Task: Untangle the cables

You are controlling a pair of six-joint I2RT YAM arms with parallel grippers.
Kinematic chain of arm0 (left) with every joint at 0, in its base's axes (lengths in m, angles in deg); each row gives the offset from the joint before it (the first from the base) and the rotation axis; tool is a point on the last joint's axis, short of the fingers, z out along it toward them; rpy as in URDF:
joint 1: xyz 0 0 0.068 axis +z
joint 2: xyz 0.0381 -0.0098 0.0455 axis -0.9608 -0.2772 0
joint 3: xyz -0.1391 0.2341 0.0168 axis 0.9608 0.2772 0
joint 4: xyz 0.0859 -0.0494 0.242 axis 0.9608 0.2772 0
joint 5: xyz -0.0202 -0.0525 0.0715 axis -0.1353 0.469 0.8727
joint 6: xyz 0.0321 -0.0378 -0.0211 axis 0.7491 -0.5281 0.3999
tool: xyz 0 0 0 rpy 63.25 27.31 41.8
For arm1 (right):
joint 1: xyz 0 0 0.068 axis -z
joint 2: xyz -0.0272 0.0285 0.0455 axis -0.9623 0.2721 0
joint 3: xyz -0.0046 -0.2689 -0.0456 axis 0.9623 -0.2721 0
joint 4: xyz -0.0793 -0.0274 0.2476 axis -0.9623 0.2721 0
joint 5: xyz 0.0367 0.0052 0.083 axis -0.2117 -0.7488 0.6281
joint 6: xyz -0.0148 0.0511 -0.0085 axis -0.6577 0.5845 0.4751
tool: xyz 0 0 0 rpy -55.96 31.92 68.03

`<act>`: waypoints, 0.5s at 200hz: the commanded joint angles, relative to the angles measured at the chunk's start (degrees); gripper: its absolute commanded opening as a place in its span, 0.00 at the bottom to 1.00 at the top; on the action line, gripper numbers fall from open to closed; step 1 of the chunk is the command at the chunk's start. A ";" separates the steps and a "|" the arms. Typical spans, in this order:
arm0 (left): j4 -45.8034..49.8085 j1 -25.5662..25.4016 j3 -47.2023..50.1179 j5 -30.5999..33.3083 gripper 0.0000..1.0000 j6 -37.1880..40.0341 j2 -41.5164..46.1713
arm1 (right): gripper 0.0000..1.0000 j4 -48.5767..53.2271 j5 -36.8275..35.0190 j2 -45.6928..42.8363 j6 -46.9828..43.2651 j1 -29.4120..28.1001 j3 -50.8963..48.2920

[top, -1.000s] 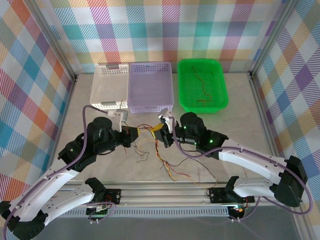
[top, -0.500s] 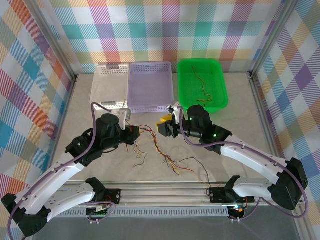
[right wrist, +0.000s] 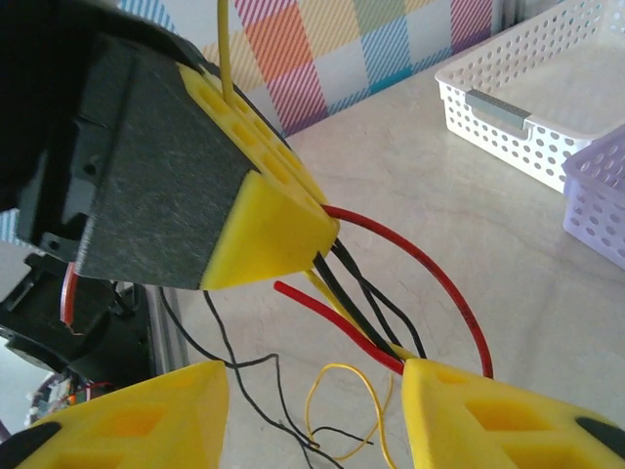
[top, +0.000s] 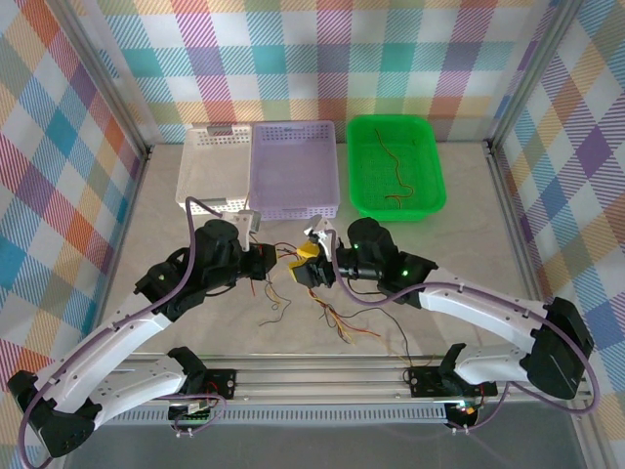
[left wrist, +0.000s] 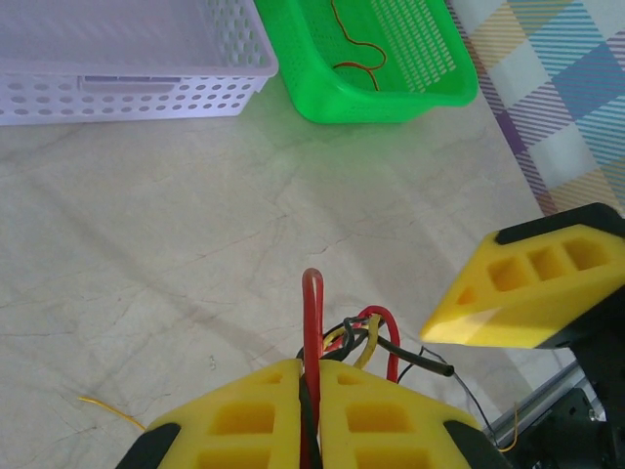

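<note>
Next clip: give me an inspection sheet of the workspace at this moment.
Surface: pale marbled table, no spills seen.
Job's things: tangled red, yellow, black wires between the grippers.
Clutter: white basket, purple basket, green basket holding a loose wire.
Grippers: left gripper shut on wires; right gripper open, wires at one finger.
Cables: purple-grey arm cables along both arms.
Surroundings: plaid walls.

no text, label, brand or number can be read here — not on any surface
</note>
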 commanded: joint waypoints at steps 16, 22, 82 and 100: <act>-1.41 -0.64 -2.03 0.38 0.00 -0.81 0.39 | 0.47 -1.17 -1.83 1.16 -3.27 -0.43 0.33; -1.55 -0.66 -2.00 0.31 0.00 -0.89 0.35 | 0.46 -1.28 -2.28 1.41 -3.27 -0.41 0.26; -1.74 -0.78 -1.31 0.09 0.00 -0.98 0.43 | 0.37 -2.70 -6.71 1.43 -3.38 -0.41 0.59; -1.63 -0.77 -1.15 0.10 0.00 -0.97 0.45 | 0.35 -3.12 -6.49 1.85 -3.20 -0.47 1.00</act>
